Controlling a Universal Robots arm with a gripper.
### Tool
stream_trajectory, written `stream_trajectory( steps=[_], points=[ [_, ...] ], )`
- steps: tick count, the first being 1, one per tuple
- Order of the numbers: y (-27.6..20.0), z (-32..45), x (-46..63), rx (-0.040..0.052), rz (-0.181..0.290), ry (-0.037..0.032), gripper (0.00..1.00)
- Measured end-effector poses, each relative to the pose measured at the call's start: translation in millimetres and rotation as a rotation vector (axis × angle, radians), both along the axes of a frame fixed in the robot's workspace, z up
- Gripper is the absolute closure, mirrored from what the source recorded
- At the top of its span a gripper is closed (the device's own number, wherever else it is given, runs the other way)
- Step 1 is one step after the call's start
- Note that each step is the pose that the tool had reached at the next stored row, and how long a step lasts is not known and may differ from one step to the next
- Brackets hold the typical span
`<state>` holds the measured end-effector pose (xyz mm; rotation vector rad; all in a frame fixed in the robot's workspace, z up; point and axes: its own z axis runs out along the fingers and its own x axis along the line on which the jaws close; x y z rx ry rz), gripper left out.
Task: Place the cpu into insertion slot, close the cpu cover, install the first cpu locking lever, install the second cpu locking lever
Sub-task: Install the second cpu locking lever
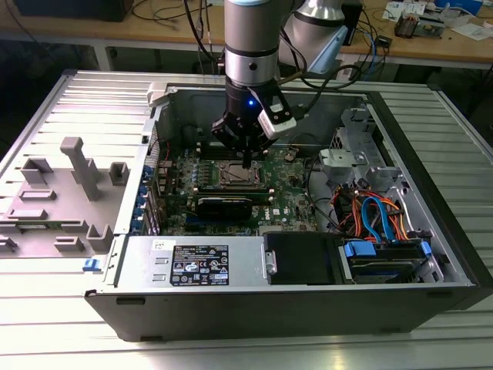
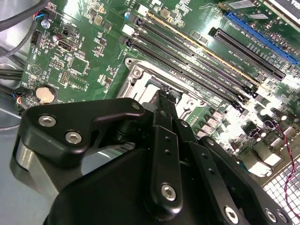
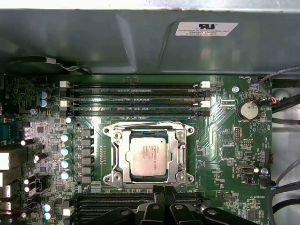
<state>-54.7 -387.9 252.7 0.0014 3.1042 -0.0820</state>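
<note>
The cpu (image 3: 149,157) lies flat in the insertion slot (image 1: 233,176) of the green motherboard (image 3: 225,140), its silvery top facing up. The cpu cover (image 3: 176,151), a silver frame, lies down around the chip. One locking lever lies flat along its side; I cannot tell how the other stands. My gripper (image 3: 162,189) hangs just above the edge of the socket on the side next to the nearby memory slots, fingers together and holding nothing. In the second wrist view the black fingers (image 2: 165,105) come together over the cover's corner (image 2: 139,75). In the exterior view the gripper (image 1: 245,159) points straight down into the open computer case.
Long memory slots (image 3: 133,99) run beside the socket, with a coin battery (image 3: 248,110) near them. The case wall (image 3: 140,42) rises close behind. A black box (image 1: 300,257), coloured cables (image 1: 373,212) and a drive cage fill the exterior view's right. Grey fixtures (image 1: 77,166) stand left of the case.
</note>
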Motion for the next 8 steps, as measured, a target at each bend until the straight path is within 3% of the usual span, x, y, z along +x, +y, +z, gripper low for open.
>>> stream_trajectory(
  steps=[4, 8],
  points=[
    [0.0, 0.4, 0.0, 0.0001, 0.000, 0.0002, 0.89],
    [0.0, 0.4, 0.0, -0.0001, 0.000, 0.0053, 0.89]
  ],
)
